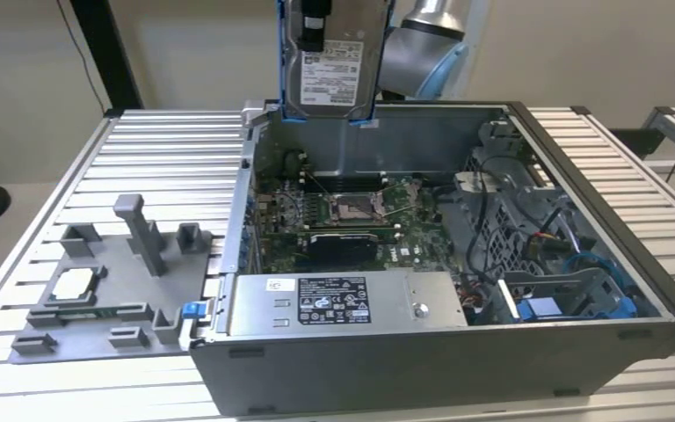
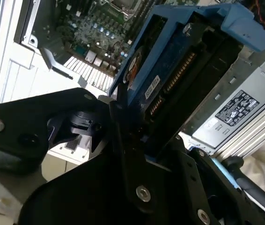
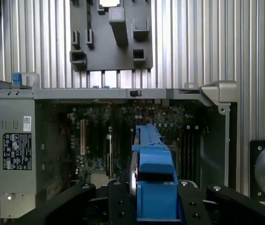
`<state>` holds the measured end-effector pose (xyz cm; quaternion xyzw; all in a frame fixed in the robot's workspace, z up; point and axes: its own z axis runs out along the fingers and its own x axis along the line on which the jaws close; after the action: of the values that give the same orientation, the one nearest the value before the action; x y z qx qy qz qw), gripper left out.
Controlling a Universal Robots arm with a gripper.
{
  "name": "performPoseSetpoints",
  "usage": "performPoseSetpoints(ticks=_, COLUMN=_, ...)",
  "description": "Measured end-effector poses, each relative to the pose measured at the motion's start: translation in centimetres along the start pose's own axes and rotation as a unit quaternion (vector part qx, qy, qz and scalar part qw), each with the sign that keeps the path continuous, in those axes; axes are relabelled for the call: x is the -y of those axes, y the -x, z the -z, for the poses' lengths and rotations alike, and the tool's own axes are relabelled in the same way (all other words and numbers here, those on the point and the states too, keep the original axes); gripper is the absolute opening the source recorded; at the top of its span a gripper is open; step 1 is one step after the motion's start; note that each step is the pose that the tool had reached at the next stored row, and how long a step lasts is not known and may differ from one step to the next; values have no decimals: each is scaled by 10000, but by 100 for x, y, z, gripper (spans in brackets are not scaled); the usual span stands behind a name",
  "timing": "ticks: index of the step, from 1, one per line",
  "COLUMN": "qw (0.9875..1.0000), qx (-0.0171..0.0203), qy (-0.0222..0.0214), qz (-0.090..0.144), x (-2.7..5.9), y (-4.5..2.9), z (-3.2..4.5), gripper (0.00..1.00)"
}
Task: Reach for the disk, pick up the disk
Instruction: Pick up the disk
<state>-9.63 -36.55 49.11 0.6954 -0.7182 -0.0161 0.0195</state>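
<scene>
**Disk held in the air above an open computer case**

The disk (image 1: 328,66), silver-grey with a blue bracket, is held upright above the computer case (image 1: 619,290), over its middle. It is clamped between the fingers (image 3: 121,206) of the gripper (image 3: 156,200). Reaching and picking up appear done, and nothing seems left. Inside the case a motherboard (image 1: 350,207) and the grey power supply are seen. Beside the case a grey fixture plate (image 1: 103,290) lies on the worktop (image 1: 162,145).

Disk (image 1: 331,75) above computer case (image 1: 431,369); fixture plate (image 1: 103,308) beside case
</scene>
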Motion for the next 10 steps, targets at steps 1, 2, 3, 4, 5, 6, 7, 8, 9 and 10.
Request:
performPoseSetpoints(ticks=1, qw=10000, qx=0, qy=1, qz=0, x=45, y=2, z=2, gripper=0)
performPoseSetpoints(ticks=2, qw=10000, qx=0, qy=2, qz=0, x=86, y=3, z=5, gripper=0)
performPoseSetpoints(ticks=3, qw=10000, qx=0, qy=2, qz=0, x=125, y=4, z=6, gripper=0)
performPoseSetpoints(ticks=4, qw=10000, qx=0, qy=2, qz=0, x=164, y=5, z=8, gripper=0)
performPoseSetpoints(ticks=5, qw=10000, qx=0, qy=2, qz=1, x=203, y=7, z=10, gripper=0)
performPoseSetpoints(ticks=6, qw=10000, qx=0, qy=3, qz=0, x=247, y=8, z=13, gripper=0)
performPoseSetpoints(ticks=7, qw=10000, qx=0, qy=3, qz=0, x=286, y=9, z=14, gripper=0)
performPoseSetpoints(ticks=8, qw=10000, qx=0, qy=4, qz=1, x=334, y=11, z=17, gripper=0)
performPoseSetpoints(ticks=9, qw=10000, qx=0, qy=5, qz=0, x=379, y=12, z=19, gripper=0)
performPoseSetpoints(ticks=10, qw=10000, qx=0, qy=7, qz=0, x=421, y=13, z=21, gripper=0)
